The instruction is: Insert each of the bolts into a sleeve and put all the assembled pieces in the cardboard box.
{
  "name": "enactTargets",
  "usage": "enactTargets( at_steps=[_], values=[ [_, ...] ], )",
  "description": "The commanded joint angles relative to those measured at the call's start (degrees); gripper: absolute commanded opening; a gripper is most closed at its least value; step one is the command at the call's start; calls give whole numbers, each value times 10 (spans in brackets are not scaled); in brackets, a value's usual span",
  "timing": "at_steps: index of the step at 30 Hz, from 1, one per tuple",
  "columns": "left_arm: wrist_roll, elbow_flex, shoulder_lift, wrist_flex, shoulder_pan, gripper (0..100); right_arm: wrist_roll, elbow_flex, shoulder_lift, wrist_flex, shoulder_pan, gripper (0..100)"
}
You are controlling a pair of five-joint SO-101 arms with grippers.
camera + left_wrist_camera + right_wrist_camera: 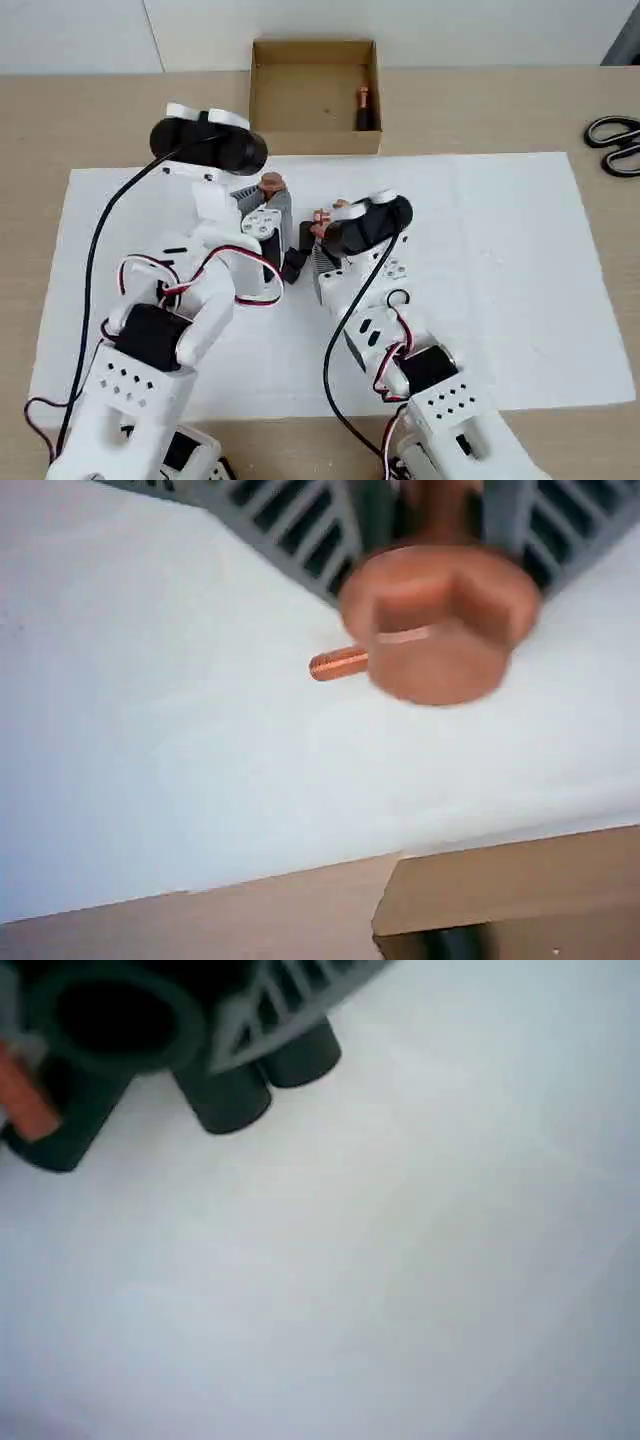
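Left end effector [432,508] pinches a bolt [438,630] just under its head; right end effector [125,1005] clamps a sleeve [75,1110]. Small, rigid, probably slick, so I'd grip squarely.

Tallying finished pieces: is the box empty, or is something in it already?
Not empty. In the high view one black sleeve with a copper bolt head sits inside the box by its right-hand wall.

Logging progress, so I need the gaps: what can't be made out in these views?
- Left wrist view: held bolt hides most of a second bolt.
- Right wrist view: sleeve cut off by the edge; grip on it unclear.
- High view: scissors cut off by the edge; assembled piece in the cardboard box too small to check.
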Motion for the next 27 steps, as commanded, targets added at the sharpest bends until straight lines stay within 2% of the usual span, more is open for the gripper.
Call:
enactTargets(
  at_steps=[1,11,14,20,27],
  values=[
    [4,-3,-18,-33,5,6,-6,-3,-13,-13,-15,4],
    [5,72,-18,-141,4,6,-6,-4,-16,-15,-26,5],
    [18,89,-18,-169,4,6,-6,15,-40,-52,-26,5],
    [59,89,-18,-173,4,6,-4,82,-73,-160,-31,5],
    [64,89,-20,-173,8,6,-5,87,-73,-166,-32,5]
  ],
)
